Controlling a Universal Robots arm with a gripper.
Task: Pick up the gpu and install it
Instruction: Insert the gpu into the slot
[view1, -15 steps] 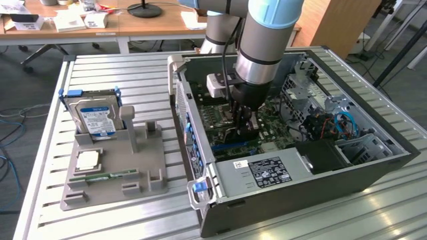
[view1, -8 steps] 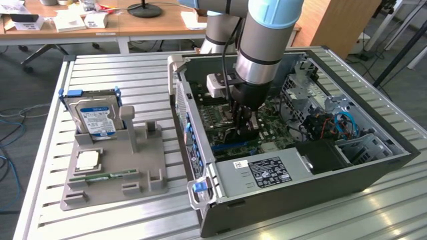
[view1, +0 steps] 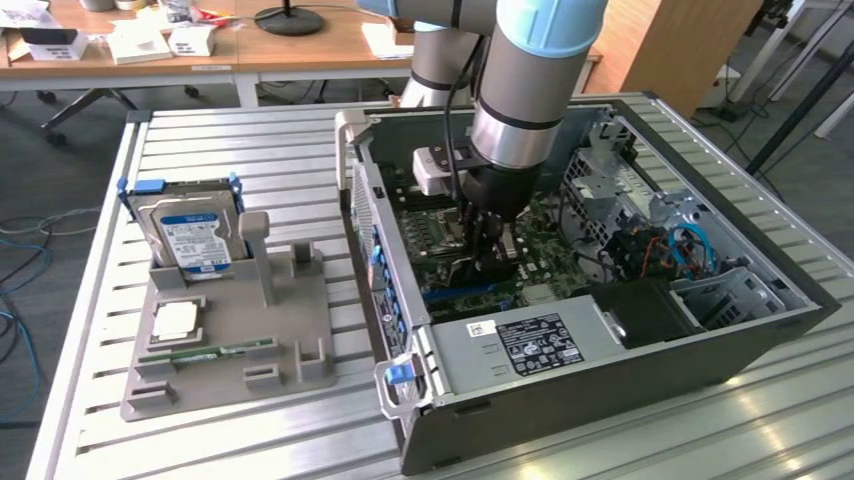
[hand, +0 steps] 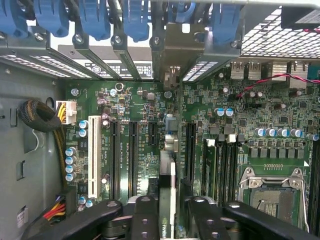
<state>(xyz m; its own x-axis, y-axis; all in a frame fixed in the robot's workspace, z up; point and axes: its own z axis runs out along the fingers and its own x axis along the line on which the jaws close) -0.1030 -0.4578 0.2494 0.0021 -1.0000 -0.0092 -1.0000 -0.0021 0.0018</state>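
The open PC case (view1: 641, 350) lies on its side on the slatted table, and my arm reaches down into it. My gripper (view1: 487, 250) is shut on the gpu (view1: 470, 268), a dark thin card held on edge just above the green motherboard (view1: 550, 252). In the wrist view the gpu (hand: 169, 170) shows edge-on between my black fingers (hand: 144, 217), lined up along the expansion slots of the motherboard (hand: 135, 100). Its silver bracket end (hand: 171, 77) points at the case's rear slot openings. I cannot tell whether the card is seated in a slot.
A grey fixture tray (view1: 287, 330) at the exterior view's left holds a hard drive (view1: 194, 232), a CPU (view1: 176, 320) and a green RAM stick (view1: 207, 352). Inside the case are the power supply (view1: 534, 345), blue slot latches (hand: 90, 20), a white PCI slot (hand: 93, 155) and a CPU socket (hand: 272, 192).
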